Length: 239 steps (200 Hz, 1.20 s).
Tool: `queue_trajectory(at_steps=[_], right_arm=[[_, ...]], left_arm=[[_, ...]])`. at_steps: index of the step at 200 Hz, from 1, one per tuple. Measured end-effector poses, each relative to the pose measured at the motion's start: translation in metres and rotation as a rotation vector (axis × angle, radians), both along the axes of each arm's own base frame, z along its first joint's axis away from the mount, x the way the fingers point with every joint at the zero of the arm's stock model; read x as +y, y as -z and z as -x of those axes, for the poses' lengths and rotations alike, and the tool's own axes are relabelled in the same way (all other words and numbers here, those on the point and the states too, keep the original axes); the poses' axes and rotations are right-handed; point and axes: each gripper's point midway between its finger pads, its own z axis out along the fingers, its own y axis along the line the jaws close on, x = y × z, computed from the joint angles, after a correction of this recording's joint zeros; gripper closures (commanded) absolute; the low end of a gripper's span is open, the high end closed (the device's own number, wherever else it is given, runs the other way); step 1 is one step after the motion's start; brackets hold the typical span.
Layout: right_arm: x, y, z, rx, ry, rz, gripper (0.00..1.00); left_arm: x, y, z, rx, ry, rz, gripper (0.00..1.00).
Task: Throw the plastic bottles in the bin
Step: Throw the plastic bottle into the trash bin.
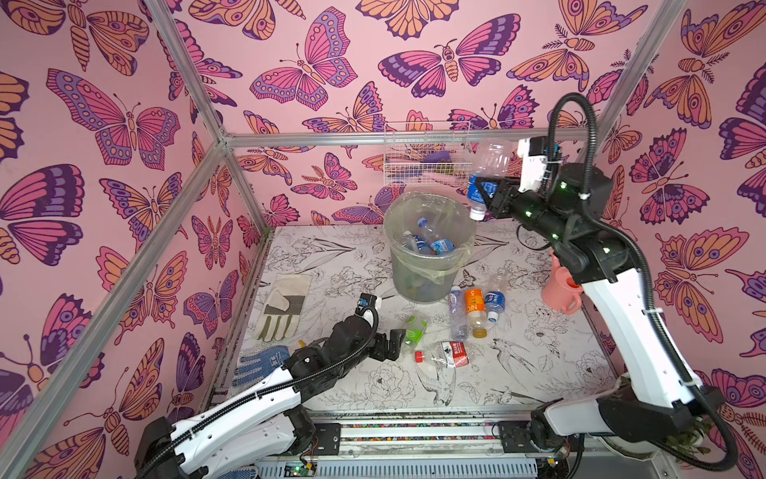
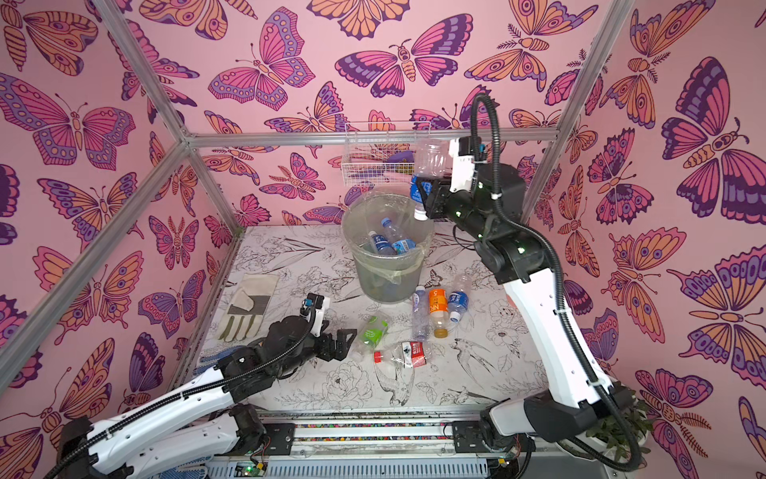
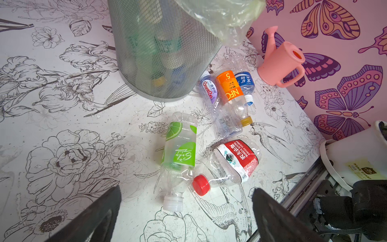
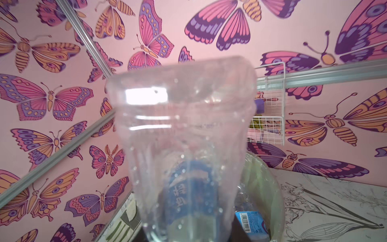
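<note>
Your right gripper (image 1: 489, 193) is closed narrow on one blue-labelled bottle (image 1: 493, 159), gripping it at the label. The bottle's long axis stands nearly upright, tilted a little, with the white cap down and the clear base up. The cap hangs in the air just over the rim of the bin (image 1: 418, 282), on your right arm's side. Inside the bin you can count three blue-labelled bottles on top. More show through its mesh wall in the left wrist view, too blurred to count.

Your left gripper (image 1: 391, 343) sits low over the table (image 1: 352, 257), jaws spread wide and holding nothing. It faces five bottles that lie flat.
- **Nearest:** the green-labelled bottle (image 3: 180, 150) has its white cap toward the gripper and its base toward the bin.
- **Just beside it:** the red-labelled bottle (image 3: 234, 161) lies crumpled, its red cap by the green one's neck.
- **Near the bin's foot:** three lie side by side, axes parallel. The purple-labelled bottle (image 3: 209, 92) has its cap toward the bin. The orange-labelled bottle (image 3: 230, 88) and the second blue-labelled bottle (image 3: 245, 82) have their caps pointing away from it.

Further out you have one pink watering can (image 1: 559, 290), one wire basket (image 1: 427, 153) and two gloves: a pale glove (image 1: 282, 307) and a blue glove (image 1: 261, 361).
</note>
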Motion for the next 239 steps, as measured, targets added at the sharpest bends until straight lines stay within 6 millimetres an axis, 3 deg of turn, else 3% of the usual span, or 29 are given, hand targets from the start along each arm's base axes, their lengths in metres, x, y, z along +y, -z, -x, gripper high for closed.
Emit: queue_trajectory(at_steps=[22,27,34,41,44,47,70,94,122,144,166,192,239], right_arm=[[0.017,0.035,-0.033,0.093,-0.003,0.065,1.00],[0.020,0.044,-0.041,0.116,-0.003,0.082,0.94],[0.025,0.058,-0.052,0.154,-0.002,0.104,0.71],[0.029,0.073,-0.061,0.194,-0.003,0.127,0.35],[0.031,0.080,-0.066,0.215,-0.003,0.135,0.08],[0.032,0.087,-0.070,0.235,-0.001,0.146,0.00],[0.038,0.131,-0.092,0.355,0.026,0.234,0.01],[0.041,0.146,-0.090,0.392,0.040,0.311,0.01],[0.042,0.116,-0.068,0.327,0.030,0.321,0.01],[0.031,0.084,-0.052,0.260,0.049,0.300,0.01],[0.023,0.068,-0.044,0.227,0.065,0.289,0.01],[0.022,0.073,-0.045,0.233,0.074,0.296,0.01],[0.016,0.104,-0.041,0.294,0.088,0.338,0.01]], left_arm=[[0.002,-0.001,0.000,-0.006,-0.005,0.003,0.01],[0.002,-0.001,0.000,-0.007,-0.006,0.004,0.01],[0.003,-0.001,0.001,-0.007,-0.006,0.003,0.01],[0.003,-0.001,0.001,-0.007,-0.006,0.003,0.01],[0.003,-0.001,0.001,-0.007,-0.006,0.003,0.01],[0.003,-0.001,0.001,-0.006,-0.006,0.003,0.01],[0.004,-0.002,0.001,-0.009,-0.006,0.006,0.01],[0.005,-0.005,0.002,-0.017,-0.008,0.014,0.01],[0.005,-0.006,0.002,-0.020,-0.012,0.014,0.01],[0.005,-0.005,0.001,-0.018,-0.011,0.011,0.01],[0.005,-0.003,0.001,-0.014,-0.011,0.006,0.01],[0.005,-0.003,0.001,-0.013,-0.011,0.005,0.00],[0.000,0.005,-0.001,0.007,0.000,-0.025,0.00]])
